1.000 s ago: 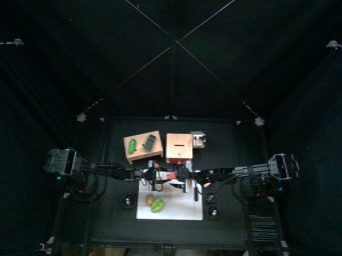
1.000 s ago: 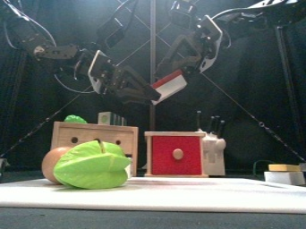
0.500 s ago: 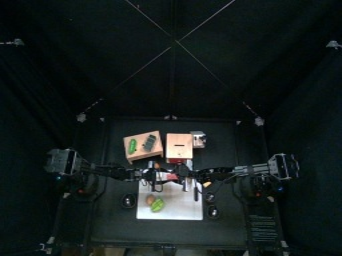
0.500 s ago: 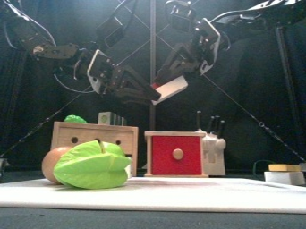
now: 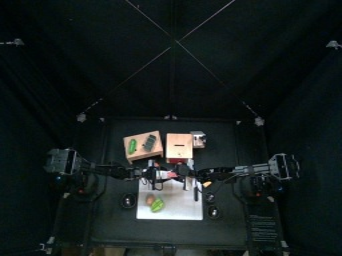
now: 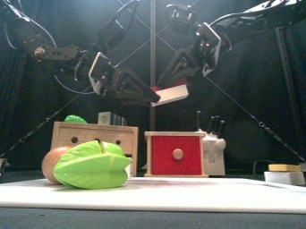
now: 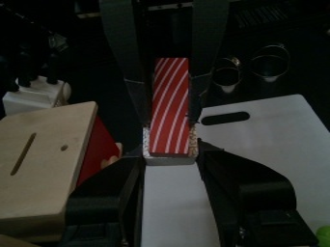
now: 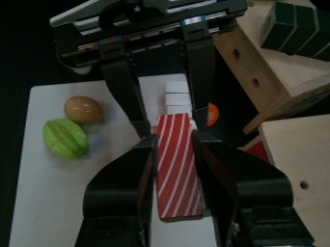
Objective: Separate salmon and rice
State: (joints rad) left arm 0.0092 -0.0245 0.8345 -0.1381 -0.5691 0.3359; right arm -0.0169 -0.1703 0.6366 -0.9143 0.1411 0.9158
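The salmon [image 6: 173, 92] is a red slab with white stripes, held in the air above the table between both arms. In the left wrist view the salmon [image 7: 169, 104] lies on white rice [image 7: 169, 160], and my left gripper [image 7: 168, 154] is shut on that near end. From the other side, my right gripper [image 8: 177, 145] has its jaws pressed on the long sides of the salmon [image 8: 178, 164]. In the front view the left gripper [image 6: 143, 89] and the right gripper [image 6: 187, 79] meet at the piece.
Below lies a white cutting board [image 8: 77, 207] with a green lumpy item [image 8: 66, 138] and a brown ball [image 8: 84, 108]. A tan slotted box [image 6: 93, 143] with a red front [image 6: 177, 154] and another tan box [image 8: 277, 72] stand behind the board.
The right gripper's jaws have narrowed from wide open onto the salmon. The held piece has sunk slightly. The left gripper keeps its hold.
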